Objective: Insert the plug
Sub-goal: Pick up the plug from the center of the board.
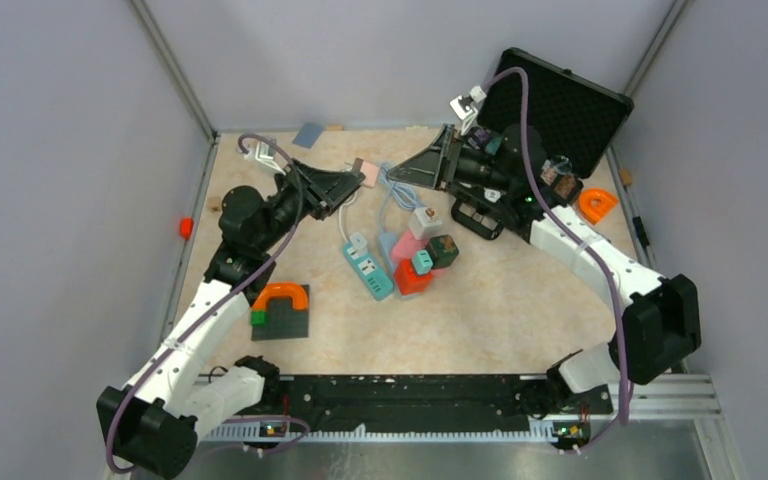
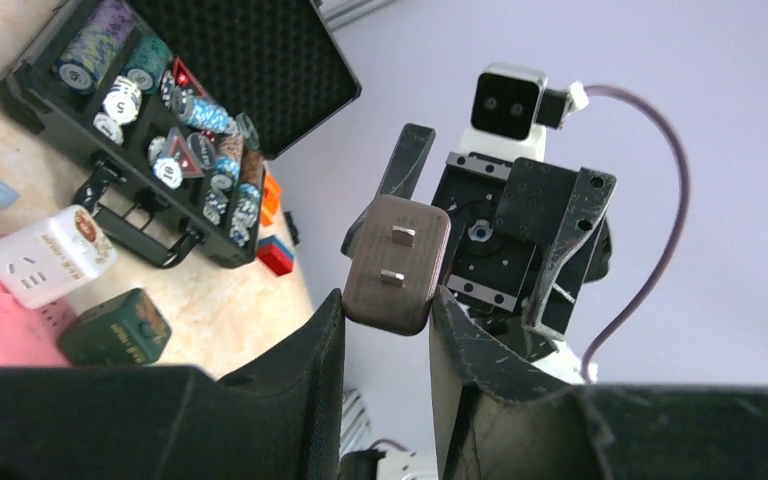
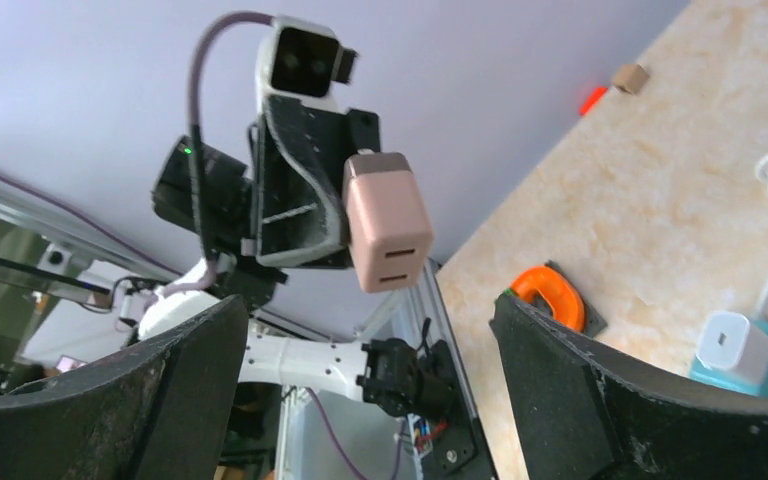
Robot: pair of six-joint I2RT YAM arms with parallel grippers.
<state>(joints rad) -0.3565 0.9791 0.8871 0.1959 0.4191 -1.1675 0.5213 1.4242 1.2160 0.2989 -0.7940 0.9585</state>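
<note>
Though the plug's lower edge sat hidden between the fingers, the left gripper pinched it, narrowly parted; the right gripper gaped wide, empty.

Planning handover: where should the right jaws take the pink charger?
Take the pink charger by its slotted end, which sticks out past the left gripper. Come straight in from the open right gripper's side; the prongs point back toward the left wrist.

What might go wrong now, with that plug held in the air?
The left gripper pinches the plug only near one end, so it may twist or drop. Its prongs face back toward that wrist, so plugging into the power strip looks awkward. The open right gripper hovers close; arms might bump.
</note>
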